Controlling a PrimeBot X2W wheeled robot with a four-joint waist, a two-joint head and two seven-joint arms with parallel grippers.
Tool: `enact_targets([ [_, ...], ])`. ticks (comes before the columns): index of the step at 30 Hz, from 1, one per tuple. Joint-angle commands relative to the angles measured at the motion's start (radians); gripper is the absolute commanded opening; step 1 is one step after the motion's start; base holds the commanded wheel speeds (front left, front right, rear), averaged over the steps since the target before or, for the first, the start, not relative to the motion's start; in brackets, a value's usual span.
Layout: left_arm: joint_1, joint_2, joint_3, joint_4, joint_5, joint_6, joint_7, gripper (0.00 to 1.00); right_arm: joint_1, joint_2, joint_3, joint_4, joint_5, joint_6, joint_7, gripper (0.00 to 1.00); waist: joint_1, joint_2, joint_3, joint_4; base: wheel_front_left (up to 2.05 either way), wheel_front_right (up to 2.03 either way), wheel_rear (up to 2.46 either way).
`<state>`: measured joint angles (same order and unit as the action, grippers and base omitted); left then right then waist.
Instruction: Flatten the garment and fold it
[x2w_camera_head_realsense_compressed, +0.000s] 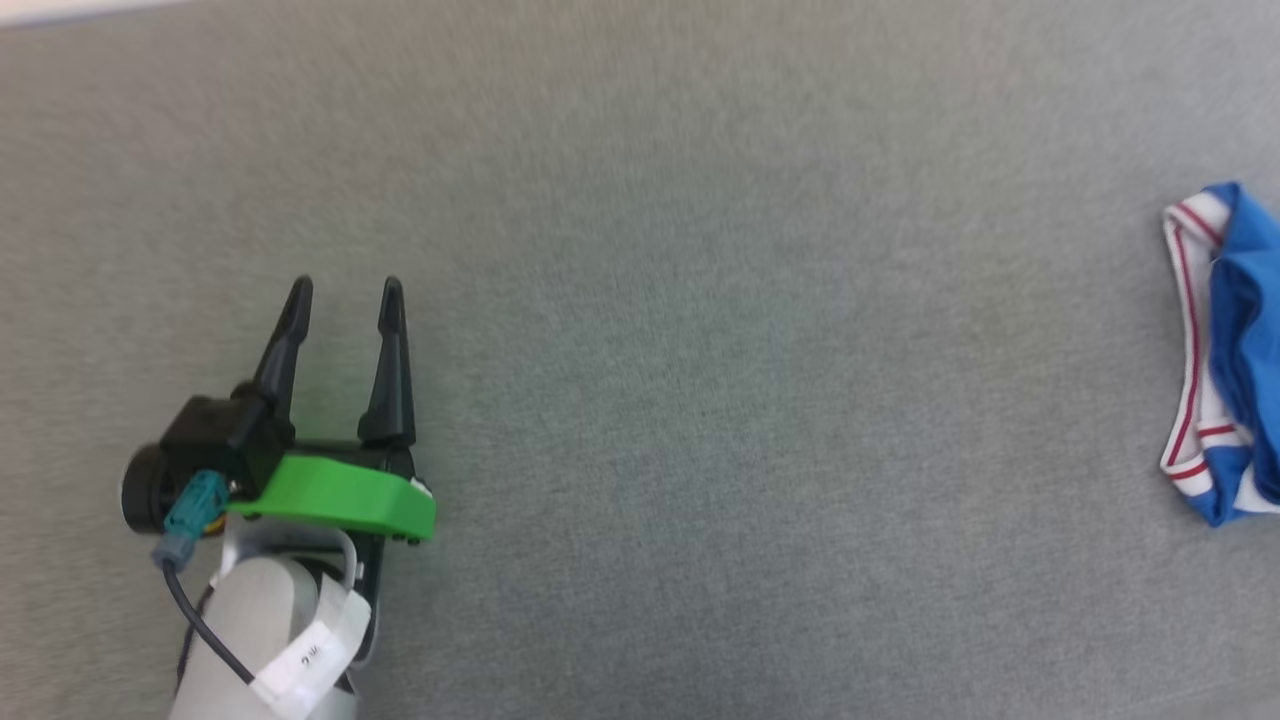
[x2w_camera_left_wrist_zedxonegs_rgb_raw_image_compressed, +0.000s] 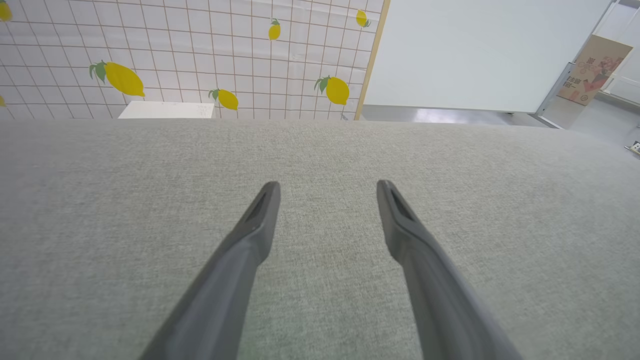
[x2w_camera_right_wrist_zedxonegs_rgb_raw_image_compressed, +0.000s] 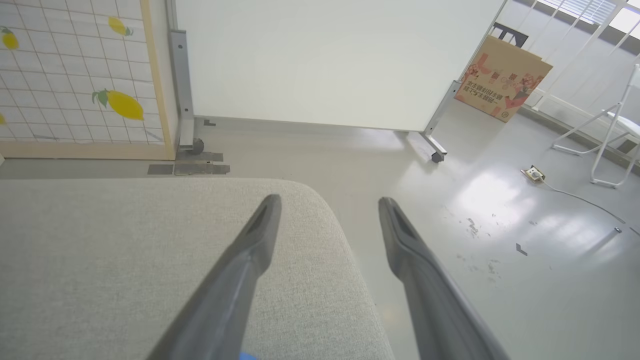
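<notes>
The left gripper (x2w_camera_head_realsense_compressed: 346, 287) is hovering wide open and empty, well apart from the bunched garment (x2w_camera_head_realsense_compressed: 1235, 330), the right gripper (x2w_camera_right_wrist_zedxonegs_rgb_raw_image_compressed: 328, 200) gaping empty near it, seemingly leaving it free for flattening

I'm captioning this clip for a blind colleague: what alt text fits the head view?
The robot's left hand, its two dark fingers apart and empty, is at the lower left above a grey fabric surface. At the far right edge lies a bunched blue garment with red-striped white trim, cut off by the frame.
</notes>
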<state>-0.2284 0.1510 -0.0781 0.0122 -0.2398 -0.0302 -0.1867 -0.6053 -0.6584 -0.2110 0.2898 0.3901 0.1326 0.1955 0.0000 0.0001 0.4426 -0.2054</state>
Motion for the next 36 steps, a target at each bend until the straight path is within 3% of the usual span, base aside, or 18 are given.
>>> enact_targets([
  [1,0.013,-0.008,0.006,0.011,-0.015,0.004,-0.014,1.0,-0.018,0.013,0.018,-0.045,0.025,-0.002,-0.016,1.0,0.0,-0.0001,-0.147,0.038,0.0,0.0,0.0],
  [5,0.031,-0.02,0.017,0.037,-0.033,0.011,-0.035,1.0,-0.005,0.055,0.074,-0.17,0.075,-0.002,-0.041,1.0,0.0,-0.0001,-0.23,0.072,0.0,0.0,0.0],
  [9,0.053,-0.03,0.031,0.057,-0.051,0.018,-0.05,1.0,0.026,0.141,0.116,-0.266,0.077,-0.002,-0.091,1.0,0.0,-0.0001,-0.306,0.109,0.0,0.0,0.0],
  [23,0.144,-0.038,0.061,0.084,-0.058,0.059,-0.066,1.0,0.346,0.554,0.174,-0.361,-0.103,-0.002,-0.288,1.0,0.0,-0.0001,-0.451,0.205,0.0,0.0,0.0],
  [27,0.161,-0.037,0.056,0.09,-0.051,0.069,-0.067,1.0,0.438,0.594,0.177,-0.323,-0.142,-0.002,-0.34,1.0,0.0,-0.0001,-0.46,0.22,0.0,0.0,0.0],
  [36,0.192,-0.026,0.024,0.131,-0.024,0.074,-0.061,1.0,0.552,0.608,0.175,-0.215,-0.202,-0.002,-0.407,1.0,0.0,-0.0001,-0.474,0.228,0.0,0.0,0.0],
])
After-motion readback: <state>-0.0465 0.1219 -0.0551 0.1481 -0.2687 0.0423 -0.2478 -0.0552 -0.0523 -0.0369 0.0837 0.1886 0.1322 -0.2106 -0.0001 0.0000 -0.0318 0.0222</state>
